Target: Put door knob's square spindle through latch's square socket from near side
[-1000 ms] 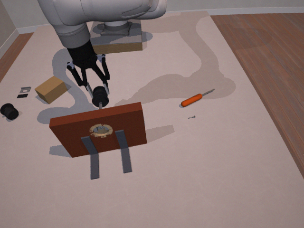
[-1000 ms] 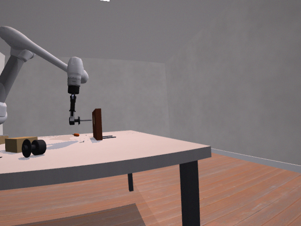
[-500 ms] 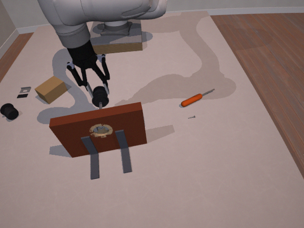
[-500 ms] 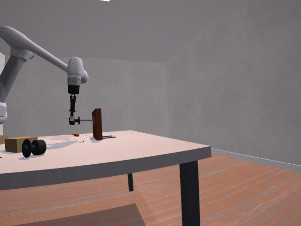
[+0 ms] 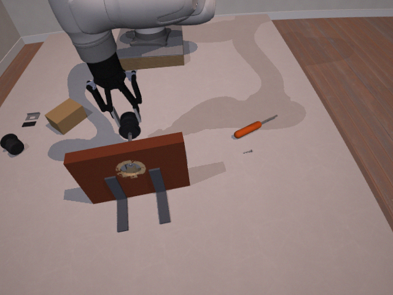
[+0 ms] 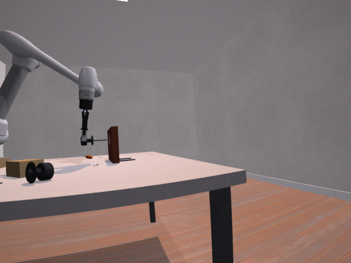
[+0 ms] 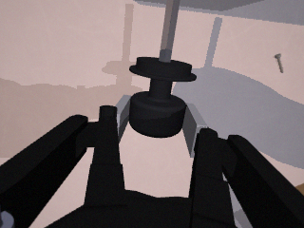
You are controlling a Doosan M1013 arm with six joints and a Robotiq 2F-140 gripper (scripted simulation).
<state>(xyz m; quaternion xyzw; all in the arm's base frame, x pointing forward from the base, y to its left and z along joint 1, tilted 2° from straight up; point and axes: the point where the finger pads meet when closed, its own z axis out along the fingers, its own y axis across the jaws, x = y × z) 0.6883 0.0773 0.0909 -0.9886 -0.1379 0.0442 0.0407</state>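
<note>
My gripper (image 5: 126,118) (image 6: 84,139) (image 7: 157,111) is shut on the black door knob (image 5: 129,124) (image 6: 88,139) (image 7: 157,114) and holds it level on the robot's side of the upright brown wood board (image 5: 158,152) (image 6: 113,144). The knob's round plate (image 7: 162,68) and its grey spindle (image 5: 129,136) (image 6: 99,139) (image 7: 168,28) point at the board. The spindle tip is right at the board's near face, and the plate stands well clear of the wood. The latch's socket (image 5: 130,167) shows in the round hole on the far face. I cannot tell whether the tip has entered it.
A second black knob (image 5: 11,144) (image 6: 39,171), a cardboard box (image 5: 66,115) (image 6: 20,167) and two small metal plates (image 5: 32,116) lie at the left. An orange screwdriver (image 5: 248,129) (image 6: 89,156) and a screw (image 5: 247,152) (image 7: 279,62) lie at the right. Two grey brackets (image 5: 122,209) prop the board.
</note>
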